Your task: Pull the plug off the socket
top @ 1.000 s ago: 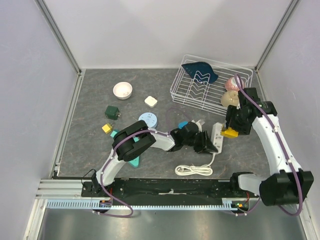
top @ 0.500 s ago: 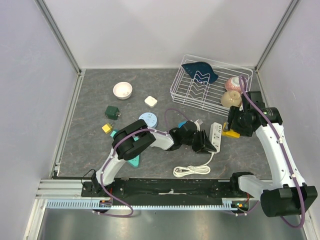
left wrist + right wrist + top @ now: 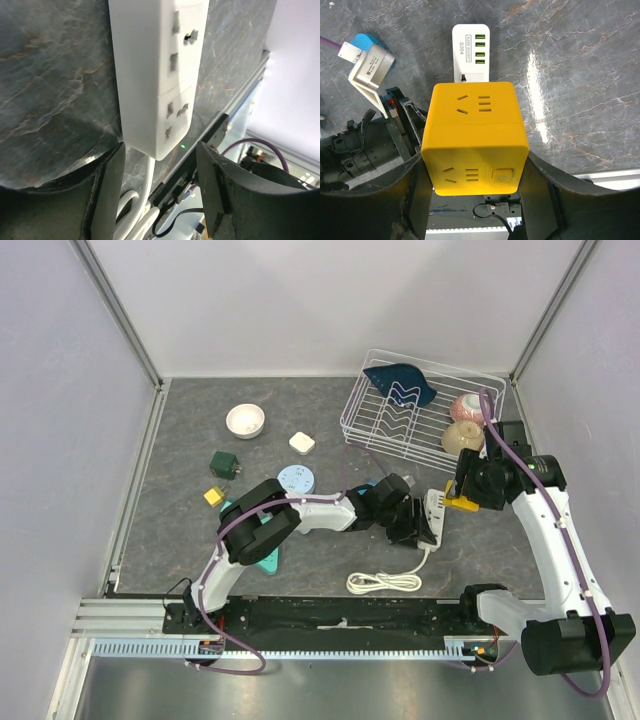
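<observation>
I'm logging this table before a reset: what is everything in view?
bowl: 1, white, far left
block: 1, white, beside bowl
green cube: 1, green, left
small cube: 1, yellow, left
disc: 1, blue, centre
teal piece: 1, teal, front left
rack: 1, white, far right
blue piece: 1, navy, in rack
rack bowls: 2, pink and tan, in rack
strip: 1, white, centre-right
cord: 1, white, front
plug cube: 1, yellow, in right hand
left hand: 1, black, astride strip
right hand: 1, black, shut on plug cube

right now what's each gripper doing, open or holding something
Left gripper: opening around the end of the white power strip, releasing it.
Right gripper: closed on the yellow cube adapter.
</observation>
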Controlling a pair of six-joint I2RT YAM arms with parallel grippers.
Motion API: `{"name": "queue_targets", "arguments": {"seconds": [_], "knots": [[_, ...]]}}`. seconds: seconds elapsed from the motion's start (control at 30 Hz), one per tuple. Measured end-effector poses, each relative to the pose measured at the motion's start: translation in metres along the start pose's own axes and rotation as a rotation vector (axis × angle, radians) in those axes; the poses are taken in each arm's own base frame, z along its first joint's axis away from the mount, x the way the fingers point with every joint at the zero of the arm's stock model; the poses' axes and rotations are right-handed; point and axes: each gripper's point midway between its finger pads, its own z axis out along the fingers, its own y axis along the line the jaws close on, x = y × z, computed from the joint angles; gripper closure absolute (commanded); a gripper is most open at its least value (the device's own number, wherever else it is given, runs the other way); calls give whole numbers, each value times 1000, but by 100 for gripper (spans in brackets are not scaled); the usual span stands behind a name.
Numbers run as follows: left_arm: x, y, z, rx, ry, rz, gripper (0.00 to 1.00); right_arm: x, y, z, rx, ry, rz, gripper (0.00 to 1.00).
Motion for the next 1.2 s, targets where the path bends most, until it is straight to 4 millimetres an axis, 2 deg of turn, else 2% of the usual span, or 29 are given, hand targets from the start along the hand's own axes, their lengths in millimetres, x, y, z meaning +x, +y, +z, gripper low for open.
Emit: {"name": "queue_targets", "arguments": {"seconds": [0.17,0.27,0.4,0.47,0.5,0.57,0.6,0.67,0.73,0.87,0.97,1.1,1.2], "knots": [[-8,7,-14,-98,-30,14,32,-4,4,-3,-20,-14,0,100],[-20,8,-32,-136,-72,17,30,-9,14,-11,-69,-30,0,100],[-42,2,-73,-122,-157,7,26,-16,38,-27,-207,-71,14,100],[-58,-3,-103,-104,-217,4,23,-16,53,-38,-299,-93,24,100],[-67,-4,-117,-96,-248,3,7,-17,59,-42,-340,-110,22,100],[-82,-6,-144,-88,-304,11,4,-13,67,-43,-384,-117,16,100],[-89,-4,-159,-88,-336,10,1,-9,70,-39,-397,-111,10,100],[-101,3,-192,-103,-408,13,1,2,76,-26,-425,-75,5,100],[-104,13,-219,-123,-460,16,1,17,81,-6,-440,-27,8,99],[-97,23,-271,-165,-554,54,1,66,100,32,-466,108,-24,98],[-92,22,-307,-184,-632,111,1,93,119,47,-503,170,-59,97],[-78,16,-349,-179,-728,198,2,116,147,61,-551,205,-99,92],[-65,20,-373,-178,-794,258,0,130,170,70,-580,224,-131,88]]}}
